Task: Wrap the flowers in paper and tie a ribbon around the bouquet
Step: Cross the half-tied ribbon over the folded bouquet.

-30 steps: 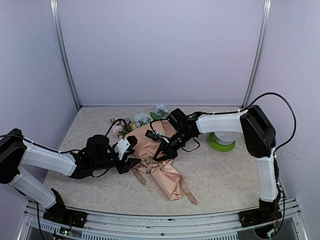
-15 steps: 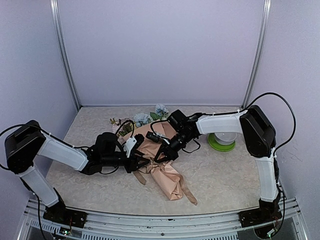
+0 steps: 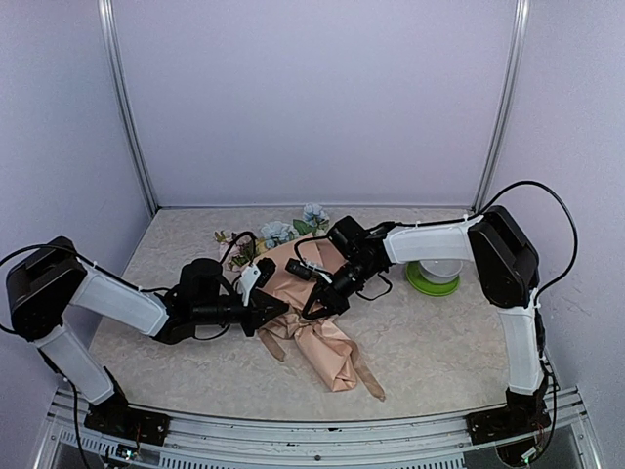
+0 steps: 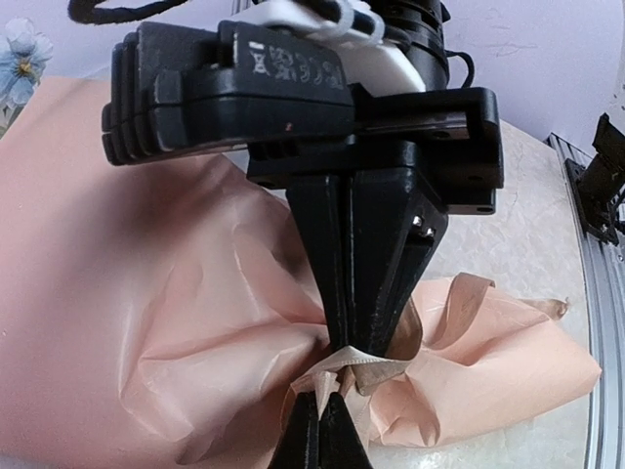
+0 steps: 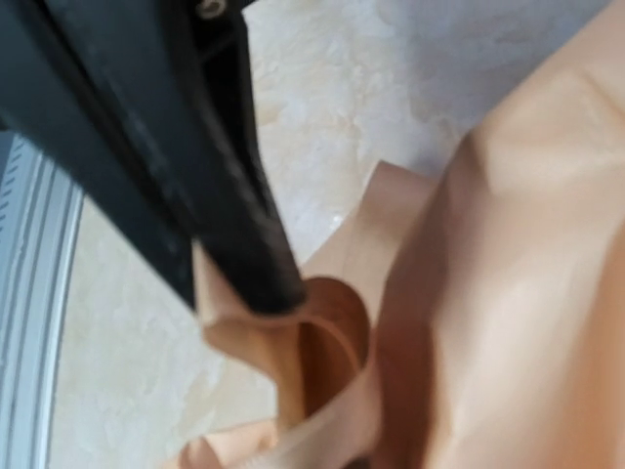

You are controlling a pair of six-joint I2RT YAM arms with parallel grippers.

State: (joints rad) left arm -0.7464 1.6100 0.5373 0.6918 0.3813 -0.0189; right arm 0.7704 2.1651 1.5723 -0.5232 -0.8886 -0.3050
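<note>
One bouquet [image 3: 327, 347] lay on the desk [image 3: 439, 342], its long axis on a diagonal. The flowers [image 3: 277, 233] pointed far-left and the narrow tail near-right. One ribbon [image 4: 363, 369] sat at the middle of the paper [image 4: 117, 293], where the two grippers met. The left gripper [image 3: 277, 310] was pinched fully closed on a fold of the ribbon. The right gripper [image 3: 318, 306], just beside it, was clamped on a ribbon loop. One green dish [image 3: 431, 285] holding one white bowl [image 3: 437, 266] stood well apart at the right.
</note>
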